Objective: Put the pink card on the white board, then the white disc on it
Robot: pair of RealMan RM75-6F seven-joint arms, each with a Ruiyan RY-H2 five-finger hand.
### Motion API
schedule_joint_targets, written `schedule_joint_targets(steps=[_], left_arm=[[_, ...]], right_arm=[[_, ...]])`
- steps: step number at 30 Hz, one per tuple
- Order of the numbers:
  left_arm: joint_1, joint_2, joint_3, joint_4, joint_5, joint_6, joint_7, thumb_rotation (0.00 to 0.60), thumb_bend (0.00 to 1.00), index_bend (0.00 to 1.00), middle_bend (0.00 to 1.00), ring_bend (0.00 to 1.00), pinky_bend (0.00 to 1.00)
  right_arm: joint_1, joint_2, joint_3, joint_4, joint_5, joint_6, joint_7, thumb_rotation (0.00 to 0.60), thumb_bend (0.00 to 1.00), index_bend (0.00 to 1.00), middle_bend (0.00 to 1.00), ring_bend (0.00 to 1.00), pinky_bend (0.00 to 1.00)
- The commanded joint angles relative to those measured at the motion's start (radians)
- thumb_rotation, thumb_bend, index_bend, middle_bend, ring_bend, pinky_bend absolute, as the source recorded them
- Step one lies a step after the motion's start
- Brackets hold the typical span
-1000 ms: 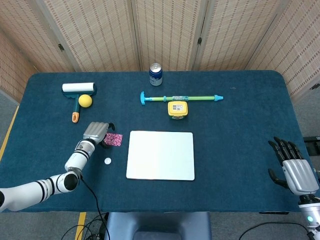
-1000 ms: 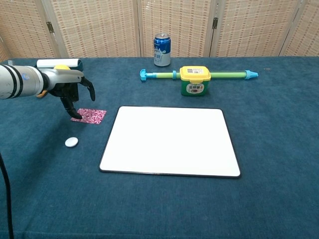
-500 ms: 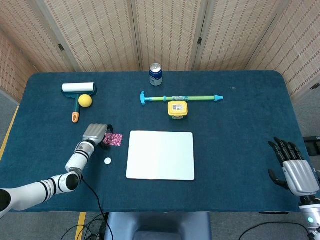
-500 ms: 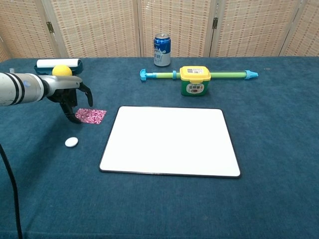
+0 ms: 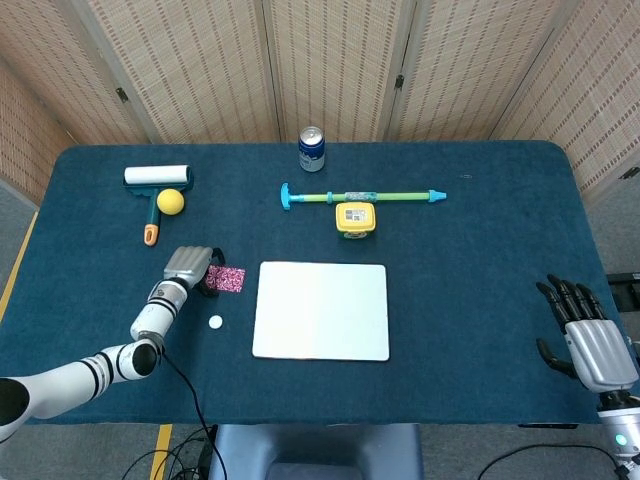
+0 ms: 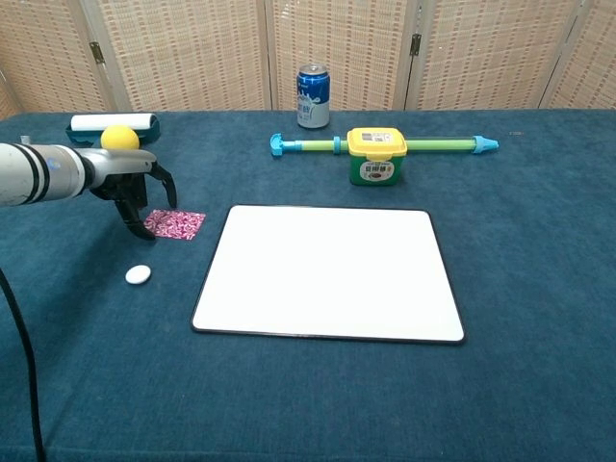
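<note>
bright, even indoor light, both views sharp

soft light from above leaves only faint shadows on the dark blue cloth-covered table (image 5: 470, 260); the flat white rectangular board (image 6: 327, 271) is bright, nearly blown out in the head view. the far left of the chest view looks slightly soft, perhaps lens falloff. no obvious glare elsewhere.

left arm (image 5: 75, 377): glossy white tube segments, split by black bands near the joints
left wrist (image 5: 158, 305): silver-grey cylinders, narrower than the forearm
left hand (image 5: 190, 267): brushed grey metal back, black fingers (image 6: 170, 183)
cable (image 5: 180, 385): thin, black, trailing from beside the left arm's lower joint
right hand (image 5: 585, 338): light grey metal palm plate, slim black fingers (image 5: 563, 296)
right wrist (image 5: 622, 430): pale grey housing carrying a small teal-lit spot
</note>
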Motion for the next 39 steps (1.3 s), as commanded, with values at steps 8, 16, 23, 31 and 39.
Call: schedule_joint_targets(steps=[8,16,23,31,39], left_arm=[[0.005,-0.018,0.0,0.035,0.027,-0.014,-0.03,0.6,0.23,0.37,1.0,1.0,1.0],[0.023,-0.036,-0.003,0.064,0.075,0.001,-0.059,0.6,0.23,0.4,1.0,1.0,1.0],[0.039,-0.051,-0.009,0.082,0.121,0.013,-0.082,0.6,0.23,0.43,1.0,1.0,1.0],[0.045,-0.04,-0.024,0.063,0.146,0.015,-0.096,0.6,0.23,0.45,1.0,1.0,1.0],[0.045,0.023,-0.037,-0.055,0.129,0.071,-0.053,0.6,0.23,0.44,1.0,1.0,1.0]], right_arm=[[-0.004,0.001,-0.001,0.001,-0.004,0.01,0.002,0.6,0.32,0.0,0.0,0.0,0.0],[-0.007,-0.001,-0.002,0.001,-0.009,0.018,-0.003,0.6,0.32,0.0,0.0,0.0,0.0],[-0.009,-0.003,-0.005,0.0,-0.016,0.023,-0.008,0.6,0.32,0.0,0.0,0.0,0.0],[-0.008,-0.004,-0.005,0.0,-0.019,0.023,-0.009,0.6,0.32,0.0,0.0,0.0,0.0],[-0.005,-0.001,-0.009,0.0,-0.027,0.018,-0.002,0.6,0.32,0.0,0.0,0.0,0.0]])
